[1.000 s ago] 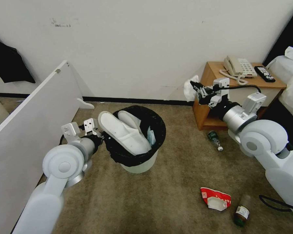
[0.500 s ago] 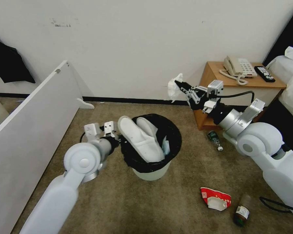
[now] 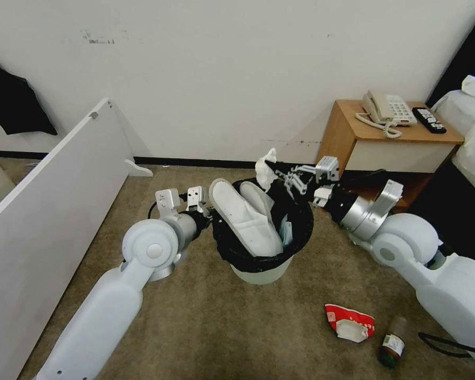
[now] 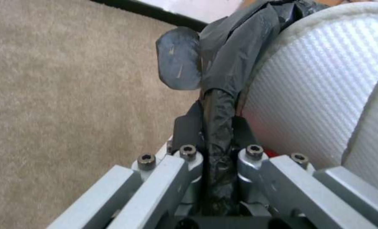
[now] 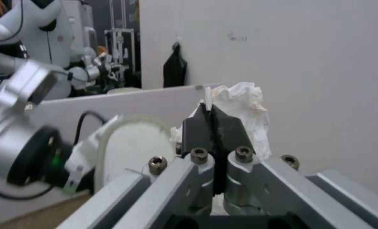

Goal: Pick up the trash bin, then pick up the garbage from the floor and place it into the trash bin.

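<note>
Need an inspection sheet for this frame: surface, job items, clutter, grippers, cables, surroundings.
Surface: tan carpet, littered.
Job's things: trash bin with black liner, two white slippers sticking out; tissue above its rim.
Clutter: red-white wrapper, bottle on floor.
Grippers: left gripper shut on bin rim; right gripper shut on tissue.
Cables: black cable on floor by robot base.
Surroundings: nightstand with telephone, remote; white board.

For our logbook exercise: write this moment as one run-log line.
left gripper: shut on trash bin rim | right gripper: holding tissue above bin
</note>
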Robot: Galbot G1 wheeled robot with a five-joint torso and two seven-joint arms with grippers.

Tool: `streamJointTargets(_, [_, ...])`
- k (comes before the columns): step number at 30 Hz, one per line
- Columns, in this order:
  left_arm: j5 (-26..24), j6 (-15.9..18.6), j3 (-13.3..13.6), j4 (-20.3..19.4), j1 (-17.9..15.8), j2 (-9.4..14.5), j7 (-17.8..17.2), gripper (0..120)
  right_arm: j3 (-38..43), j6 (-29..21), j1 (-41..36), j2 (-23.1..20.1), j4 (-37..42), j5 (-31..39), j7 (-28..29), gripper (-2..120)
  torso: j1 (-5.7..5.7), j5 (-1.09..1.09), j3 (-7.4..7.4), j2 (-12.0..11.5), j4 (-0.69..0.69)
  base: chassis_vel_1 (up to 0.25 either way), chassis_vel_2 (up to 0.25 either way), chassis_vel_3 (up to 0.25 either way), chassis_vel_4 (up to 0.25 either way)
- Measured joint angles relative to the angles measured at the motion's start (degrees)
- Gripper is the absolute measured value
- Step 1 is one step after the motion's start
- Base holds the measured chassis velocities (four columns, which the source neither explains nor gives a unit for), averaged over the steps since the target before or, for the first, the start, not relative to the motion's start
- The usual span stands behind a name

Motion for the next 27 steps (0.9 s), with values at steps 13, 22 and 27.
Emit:
streamJointTargets(13, [0.05,-0.08,-2.24,-1.15,1.11,1.3,-0.09,4,-3.18,0.01,-1.76,0.01,-1.0,-1.66,1.3,0,-0.01,0.0,0.0,0.0,0.01,0.0,0.0,0.0,0.0])
streamJointTargets(22, [0.08,-0.08,-2.98,-1.76,1.68,1.37,-0.27,4,-3.12,-0.22,-1.05,1.34,-0.95,-1.46,4.48,11,-0.01,0.0,0.0,0.0,0.01,0.0,0.0,0.0,0.0])
streamJointTargets(27, [0.16,-0.08,-3.16,-1.86,1.94,1.37,-0.33,4,-2.58,-0.28,-0.86,1.33,-0.69,-1.12,4.99,28,0.0,0.0,0.0,0.0,0.0,0.0,0.0,0.0,0.0])
